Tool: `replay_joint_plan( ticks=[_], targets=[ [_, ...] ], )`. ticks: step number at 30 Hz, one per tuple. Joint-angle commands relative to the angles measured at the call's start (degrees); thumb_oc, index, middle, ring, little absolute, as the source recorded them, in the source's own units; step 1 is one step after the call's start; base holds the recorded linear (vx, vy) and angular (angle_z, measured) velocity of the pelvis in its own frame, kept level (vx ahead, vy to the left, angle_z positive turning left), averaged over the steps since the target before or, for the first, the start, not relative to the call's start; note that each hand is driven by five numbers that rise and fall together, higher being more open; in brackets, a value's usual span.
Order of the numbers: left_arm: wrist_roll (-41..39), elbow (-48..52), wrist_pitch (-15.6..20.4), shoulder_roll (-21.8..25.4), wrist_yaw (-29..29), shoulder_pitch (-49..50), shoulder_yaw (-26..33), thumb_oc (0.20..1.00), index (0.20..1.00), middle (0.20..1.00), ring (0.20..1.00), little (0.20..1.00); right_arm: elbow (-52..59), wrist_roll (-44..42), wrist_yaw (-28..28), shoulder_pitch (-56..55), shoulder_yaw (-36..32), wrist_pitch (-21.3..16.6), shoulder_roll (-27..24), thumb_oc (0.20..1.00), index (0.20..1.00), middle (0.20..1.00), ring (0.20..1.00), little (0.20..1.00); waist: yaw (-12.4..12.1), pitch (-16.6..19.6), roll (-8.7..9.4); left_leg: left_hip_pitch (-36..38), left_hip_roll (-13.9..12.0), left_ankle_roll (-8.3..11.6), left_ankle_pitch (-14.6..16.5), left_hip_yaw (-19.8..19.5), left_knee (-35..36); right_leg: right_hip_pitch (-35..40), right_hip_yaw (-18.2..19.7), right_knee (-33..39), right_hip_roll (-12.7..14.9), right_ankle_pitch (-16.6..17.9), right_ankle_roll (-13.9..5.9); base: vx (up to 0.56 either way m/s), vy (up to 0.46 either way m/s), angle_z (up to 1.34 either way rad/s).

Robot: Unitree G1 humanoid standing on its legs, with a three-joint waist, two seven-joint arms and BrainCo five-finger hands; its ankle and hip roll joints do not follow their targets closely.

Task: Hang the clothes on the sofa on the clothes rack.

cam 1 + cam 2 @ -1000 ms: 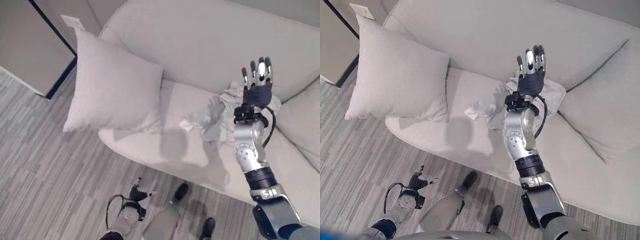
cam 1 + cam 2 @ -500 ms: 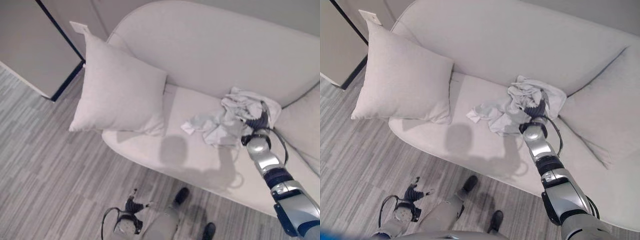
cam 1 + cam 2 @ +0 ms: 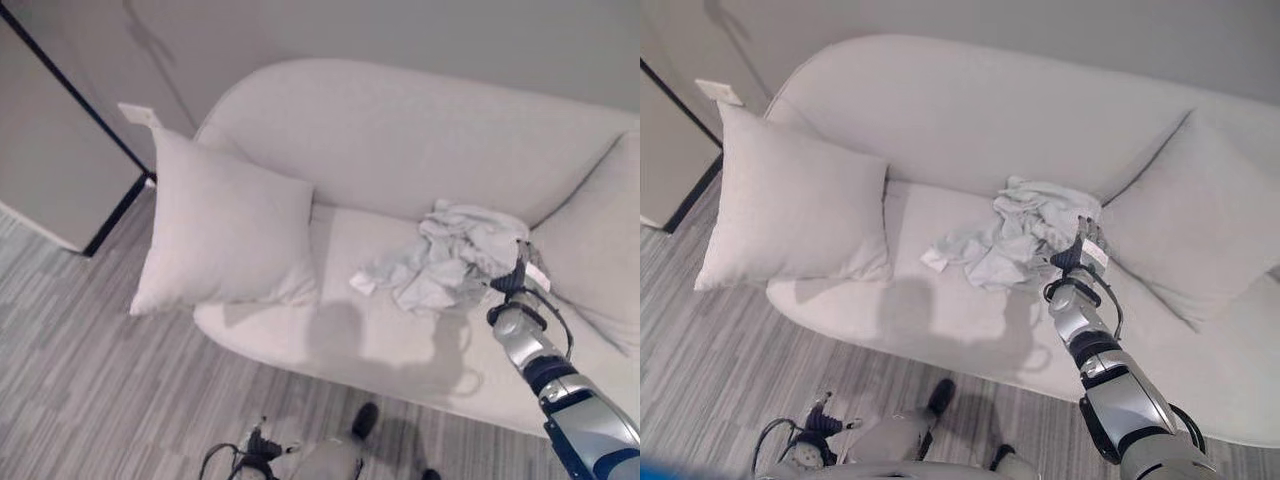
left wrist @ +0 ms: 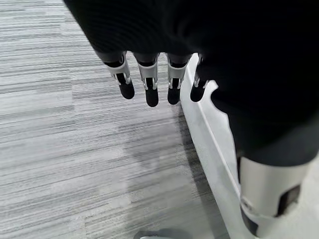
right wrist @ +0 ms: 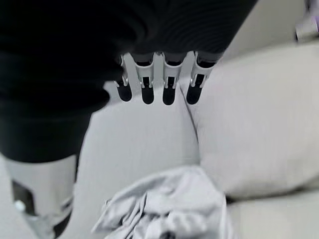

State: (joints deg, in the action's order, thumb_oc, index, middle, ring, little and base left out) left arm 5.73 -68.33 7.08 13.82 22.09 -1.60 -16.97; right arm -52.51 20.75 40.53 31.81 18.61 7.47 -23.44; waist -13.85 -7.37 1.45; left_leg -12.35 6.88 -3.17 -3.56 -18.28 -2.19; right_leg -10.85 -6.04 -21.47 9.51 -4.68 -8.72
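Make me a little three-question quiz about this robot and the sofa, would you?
1. True or false: the crumpled clothes lie on the sofa seat.
2. Which hand is at the clothes?
A. right hand
B. left hand
3. Fill in: beside the clothes, at the sofa's left end, leans a large ____.

Key: 1 true; 2 A; 3 cushion.

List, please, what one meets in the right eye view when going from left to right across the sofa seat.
Left cushion → crumpled clothes → right hand, at the clothes' right edge → right cushion.
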Motion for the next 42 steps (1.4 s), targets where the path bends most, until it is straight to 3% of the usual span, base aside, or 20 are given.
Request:
replay_joint_plan(
  ticks=[1, 5, 8, 9, 13, 15, 19, 22, 24, 28, 34, 35, 42],
  targets=[
    [0.9, -1.6, 0.7, 1.4, 0.2, 0.4, 0.5, 1.0, 1.0, 1.0, 1.0, 1.0, 5.1, 5.1, 0.2, -2.1, -0.6, 0.0, -4.9, 1.0, 1.0, 1.0, 1.0, 1.0, 0.1, 1.6, 0.06, 2.5, -1.9, 2.35, 4.1, 0.0, 0.3, -1.2, 1.5, 10.1, -2.2, 6.1, 0.69, 0.15, -0.083, 0.37],
    [2.1, -2.0, 0.8, 1.8, -0.3, -0.5, 0.9, 1.0, 1.0, 1.0, 1.0, 1.0, 6.6, 6.3, 0.0, -4.2, -2.4, 0.7, -8.4, 1.0, 1.0, 1.0, 1.0, 1.0, 4.4, 0.4, -0.52, 9.1, -1.4, 2.99, 6.8, -4.1, 0.3, -9.2, 5.0, 22.9, -3.1, 13.6, -2.03, 0.27, -0.12, 0.5],
    [1.9, -2.2, 0.9, 1.7, -0.7, 0.0, 1.0, 1.0, 1.0, 1.0, 1.0, 1.0, 6.6, 6.7, -0.3, -4.9, -2.6, 1.1, -9.2, 1.0, 1.0, 1.0, 1.0, 1.0, 5.5, 0.0, -0.51, 11.6, -1.5, 3.33, 7.5, -5.5, 1.2, -10.0, 5.8, 25.3, -3.1, 15.4, -2.57, 0.23, -0.135, 0.53],
    [1.7, -2.8, 0.7, 1.8, -0.7, 0.1, 1.2, 1.0, 1.0, 1.0, 1.0, 1.0, 7.0, 6.4, -0.5, -6.1, -3.2, 1.1, -9.7, 1.0, 1.0, 1.0, 1.0, 1.0, 6.3, -0.1, 0.47, 13.2, -1.2, 3.96, 8.1, -6.3, 2.2, -9.7, 6.0, 25.8, -2.6, 16.6, -2.89, 0.12, -0.111, 0.4],
    [2.5, -3.0, 0.6, 1.8, -0.2, 0.4, 1.6, 1.0, 1.0, 1.0, 1.0, 1.0, 8.4, 7.5, -1.1, -9.7, -4.6, 1.1, -11.2, 1.0, 1.0, 1.0, 1.0, 1.0, 8.2, 0.9, 1.23, 14.6, -2.4, 4.91, 8.5, -6.1, 5.0, -7.7, 5.0, 25.6, -0.5, 18.4, -3.05, 0.17, -0.143, 0.65],
    [1.6, -3.0, 0.8, 1.5, -0.5, 1.2, 2.1, 1.0, 1.0, 1.0, 1.0, 1.0, 7.1, 6.6, -1.6, -11.4, -5.0, 0.6, -10.8, 1.0, 1.0, 1.0, 1.0, 1.0, 9.3, 1.9, 0.23, 15.6, -5.8, 6.37, 8.2, -4.3, 7.2, -7.5, 3.2, 24.3, -1.7, 17.5, -2.53, 0.22, -0.215, 0.86],
    [2.0, -2.5, 1.1, 0.9, -0.2, 1.4, 1.2, 1.0, 1.0, 1.0, 1.0, 1.0, 7.1, 5.3, -1.8, -13.4, -5.1, -1.1, -10.6, 1.0, 1.0, 1.0, 1.0, 1.0, 10.4, 2.5, 0.44, 14.0, -6.8, 7.55, 7.9, -5.4, 7.2, -7.7, 0.4, 22.6, -1.6, 16.1, -1.55, 0.13, -0.131, 0.53],
    [3.0, -0.1, 2.1, 0.4, 0.0, -0.8, -2.9, 1.0, 1.0, 1.0, 1.0, 1.0, 4.7, -0.2, -0.4, -12.0, -5.8, -4.7, -9.9, 1.0, 1.0, 1.0, 1.0, 1.0, 10.2, 0.9, -1.07, 10.6, -8.5, 9.18, 7.1, -6.8, 7.2, -8.8, -3.1, 21.2, -1.9, 14.5, -0.75, 0.02, -0.123, 0.35],
    [3.3, 0.4, 2.2, 0.2, -0.1, -0.9, -3.8, 1.0, 1.0, 1.0, 1.0, 1.0, 4.1, -1.1, -0.2, -11.5, -5.7, -5.2, -9.9, 1.0, 1.0, 1.0, 1.0, 1.0, 10.1, 0.7, -1.38, 10.0, -8.8, 9.32, 6.8, -6.9, 7.2, -8.9, -3.6, 21.2, -1.9, 14.4, -0.69, -0.01, -0.072, 0.37],
    [4.1, 3.3, 3.7, 1.1, 0.2, -1.8, -7.2, 1.0, 1.0, 1.0, 1.0, 1.0, 1.3, -3.2, 1.6, -5.0, -3.4, -7.7, -10.8, 1.0, 1.0, 1.0, 1.0, 1.0, 8.1, -1.8, -3.7, 5.2, -8.6, 9.18, 4.6, -7.3, 7.2, -13.4, -3.9, 19.1, -1.9, 13.8, -0.24, -0.03, -0.032, 0.15],
    [3.1, 3.9, 4.4, 1.7, 1.7, -3.5, -8.3, 1.0, 1.0, 1.0, 1.0, 1.0, 0.2, -3.6, 3.5, -0.6, -1.3, -8.2, -11.8, 1.0, 1.0, 1.0, 1.0, 1.0, 6.4, -4.0, -6.67, 1.2, -8.2, 9.64, 2.7, -8.0, 7.2, -17.6, -4.3, 15.8, -0.9, 12.2, 0.47, 0.03, -0.012, 0.04],
    [3.2, 4.0, 4.6, 1.8, 1.9, -3.7, -8.6, 1.0, 1.0, 1.0, 1.0, 1.0, -0.1, -3.4, 3.8, 0.0, -0.7, -8.2, -12.0, 1.0, 1.0, 1.0, 1.0, 1.0, 5.9, -3.9, -7.4, 1.2, -9.1, 9.69, 3.6, -7.7, 7.2, -17.6, -4.1, 15.5, -1.9, 10.5, 0.4, 0.12, -0.069, 0.15],
    [7.2, 11.9, 6.5, 3.4, 3.8, -7.3, -14.8, 1.0, 1.0, 1.0, 1.0, 1.0, -5.5, -0.7, 7.3, 5.0, 3.1, -6.7, -15.4, 1.0, 1.0, 1.0, 1.0, 1.0, 3.7, -5.2, -9.32, -3.3, -8.9, 10.68, 1.9, -9.6, 7.2, -21.9, -4.7, 13.1, -2.0, 8.6, 1.04, 0.06, -0.049, 0.07]
  ],
)
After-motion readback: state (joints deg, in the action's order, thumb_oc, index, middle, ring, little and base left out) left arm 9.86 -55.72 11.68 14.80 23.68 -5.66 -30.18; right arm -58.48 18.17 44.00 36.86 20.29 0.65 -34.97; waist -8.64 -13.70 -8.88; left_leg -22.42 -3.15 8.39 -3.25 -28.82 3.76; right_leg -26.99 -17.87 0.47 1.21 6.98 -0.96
